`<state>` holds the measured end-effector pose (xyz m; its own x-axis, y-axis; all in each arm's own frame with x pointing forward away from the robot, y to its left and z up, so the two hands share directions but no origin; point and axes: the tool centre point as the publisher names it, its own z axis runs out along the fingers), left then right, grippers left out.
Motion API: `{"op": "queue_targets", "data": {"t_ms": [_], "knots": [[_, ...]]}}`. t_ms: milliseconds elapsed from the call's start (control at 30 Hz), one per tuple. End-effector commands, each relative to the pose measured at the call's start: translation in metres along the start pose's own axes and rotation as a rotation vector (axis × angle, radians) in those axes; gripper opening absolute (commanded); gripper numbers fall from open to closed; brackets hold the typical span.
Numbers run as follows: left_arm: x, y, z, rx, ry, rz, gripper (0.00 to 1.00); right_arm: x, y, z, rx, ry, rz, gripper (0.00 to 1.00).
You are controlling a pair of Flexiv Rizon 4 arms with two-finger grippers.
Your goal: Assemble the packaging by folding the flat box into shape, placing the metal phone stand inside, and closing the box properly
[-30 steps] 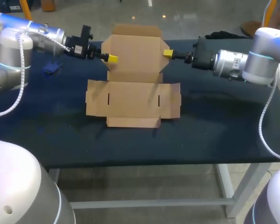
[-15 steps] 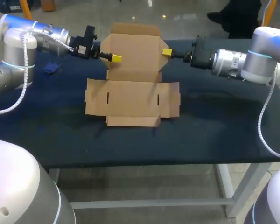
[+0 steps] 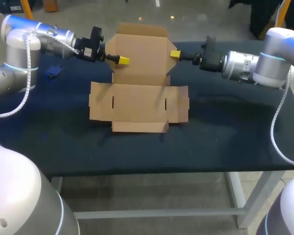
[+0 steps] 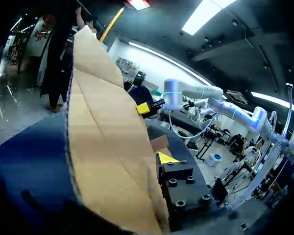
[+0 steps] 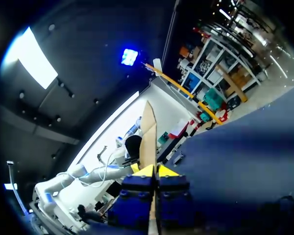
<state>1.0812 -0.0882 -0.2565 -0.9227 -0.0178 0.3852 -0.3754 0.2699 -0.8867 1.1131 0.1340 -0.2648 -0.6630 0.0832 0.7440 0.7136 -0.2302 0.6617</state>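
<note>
The left arm and right arm are silver-white tubes with blue rings, white coiled cables, black screwed wrists.

Head view: even overhead light, moderate brightness. The dark worktop carries a soft, short shadow along the front edge of the cardboard box. Wrist views: dim overall; ceiling strip lights glare white.

A bench with a dark navy top stands on a pale grey metal frame, with a leg under its right front corner and a crossbar running low beneath. Soft light leaves a faint, uneven sheen on the top. In the right wrist view the same navy surface spreads beside and ahead of the fingers.
</note>
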Motion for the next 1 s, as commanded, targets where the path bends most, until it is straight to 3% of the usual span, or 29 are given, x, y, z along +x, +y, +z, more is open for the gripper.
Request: {"op": "queue_targets", "data": {"t_ms": [33, 200, 533, 667, 700, 1000], "knots": [[-0.005, 0.0, 0.001, 0.0, 0.021, 0.001, 0.21, -0.002, 0.001, 0.0, 0.0, 0.01, -0.002, 0.0], [-0.006, 0.0, 0.001, 0.003, 0.026, -0.001, 0.0, -0.001, 0.001, 0.001, 0.001, 0.012, -0.003, 0.0], [-0.007, -0.001, 0.002, 0.008, 0.058, 0.002, 0.0, 0.001, 0.001, 0.001, 0.001, 0.023, -0.005, 0.0], [-0.007, -0.001, 0.0, 0.006, 0.055, 0.004, 0.0, 0.008, 0.004, -0.001, 0.011, 0.014, -0.022, 0.29], [-0.007, -0.002, 0.0, 0.008, 0.055, 0.005, 0.0, 0.01, 0.005, -0.003, 0.014, 0.007, -0.03, 0.32], [-0.008, -0.008, -0.003, 0.022, 0.042, 0.03, 0.0, 0.034, 0.009, -0.02, 0.045, -0.054, -0.096, 0.32]]}}
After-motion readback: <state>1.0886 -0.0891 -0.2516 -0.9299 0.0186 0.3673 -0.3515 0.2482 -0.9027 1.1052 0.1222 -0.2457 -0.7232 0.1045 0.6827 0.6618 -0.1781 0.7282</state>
